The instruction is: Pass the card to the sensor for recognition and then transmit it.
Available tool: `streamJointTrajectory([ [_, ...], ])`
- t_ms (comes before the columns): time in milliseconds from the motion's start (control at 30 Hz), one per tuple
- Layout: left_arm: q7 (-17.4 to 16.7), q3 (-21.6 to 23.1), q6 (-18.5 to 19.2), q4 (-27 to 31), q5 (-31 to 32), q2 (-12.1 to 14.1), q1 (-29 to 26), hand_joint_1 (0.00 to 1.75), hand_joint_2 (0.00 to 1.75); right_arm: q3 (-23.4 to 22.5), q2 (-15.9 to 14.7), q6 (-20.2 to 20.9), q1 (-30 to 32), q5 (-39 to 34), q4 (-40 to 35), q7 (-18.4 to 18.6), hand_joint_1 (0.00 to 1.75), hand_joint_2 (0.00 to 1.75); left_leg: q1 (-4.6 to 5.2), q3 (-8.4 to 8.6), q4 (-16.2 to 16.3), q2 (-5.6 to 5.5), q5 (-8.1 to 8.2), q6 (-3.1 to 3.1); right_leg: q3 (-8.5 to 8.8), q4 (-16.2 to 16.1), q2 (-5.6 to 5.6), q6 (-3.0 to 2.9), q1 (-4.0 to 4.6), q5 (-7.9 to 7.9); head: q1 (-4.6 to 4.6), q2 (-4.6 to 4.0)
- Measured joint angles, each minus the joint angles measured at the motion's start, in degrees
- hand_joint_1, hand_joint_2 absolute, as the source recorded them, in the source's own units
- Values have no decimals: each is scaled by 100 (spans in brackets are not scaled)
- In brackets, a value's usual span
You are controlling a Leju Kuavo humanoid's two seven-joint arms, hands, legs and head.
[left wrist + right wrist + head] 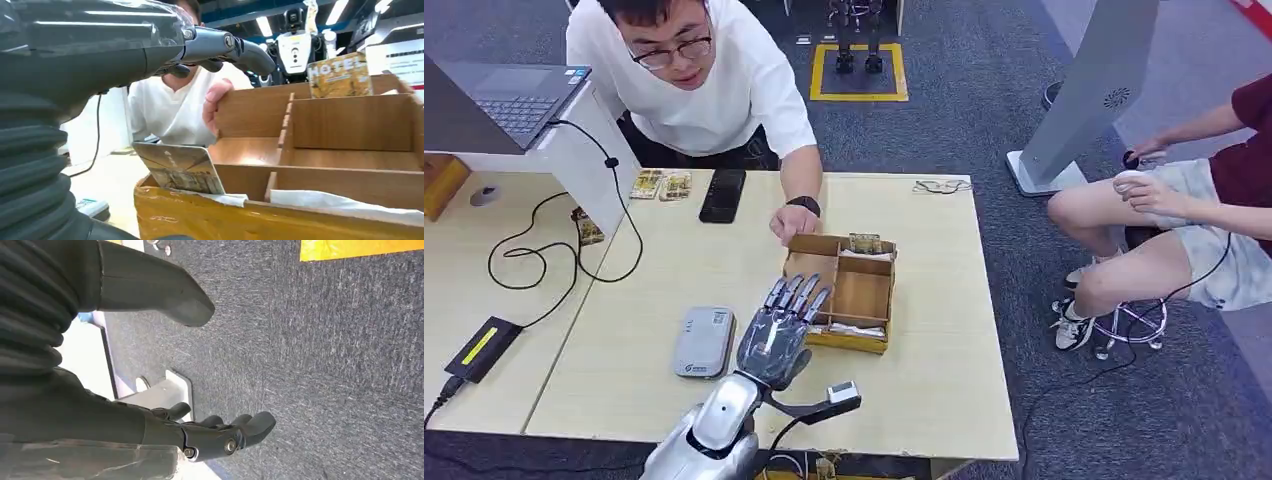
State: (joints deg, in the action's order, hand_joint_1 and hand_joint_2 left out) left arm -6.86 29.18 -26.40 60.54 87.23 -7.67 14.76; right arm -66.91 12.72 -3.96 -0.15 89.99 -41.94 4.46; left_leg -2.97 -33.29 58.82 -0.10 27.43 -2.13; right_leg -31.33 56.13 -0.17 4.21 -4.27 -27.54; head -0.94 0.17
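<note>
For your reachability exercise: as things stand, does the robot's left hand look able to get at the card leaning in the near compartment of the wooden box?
Probably yes. The left hand hovers open at the wooden box's near edge, the card leans just below its fingers, and nothing covers it; the person's hand holds the far corner.

Even, bright indoor light falls on the pale table [924, 390] in the head view, with only soft, short shadows beside the wooden box [849, 290]. In the left wrist view, ceiling strip lights [265, 25] glare above that box, and the close grey hand [100, 55] is blurred. The right wrist view is dimmer.
</note>
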Motion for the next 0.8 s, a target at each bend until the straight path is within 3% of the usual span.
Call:
streamJointTrajectory([
  [800, 112, 0, -87, 439, 0, 17, -21, 0, 175, 5, 0, -57, -1, 2, 17, -7, 0, 175, 0, -1, 0, -1, 0, 0, -1, 0, 0, 0, 0, 0, 2, 0],
])
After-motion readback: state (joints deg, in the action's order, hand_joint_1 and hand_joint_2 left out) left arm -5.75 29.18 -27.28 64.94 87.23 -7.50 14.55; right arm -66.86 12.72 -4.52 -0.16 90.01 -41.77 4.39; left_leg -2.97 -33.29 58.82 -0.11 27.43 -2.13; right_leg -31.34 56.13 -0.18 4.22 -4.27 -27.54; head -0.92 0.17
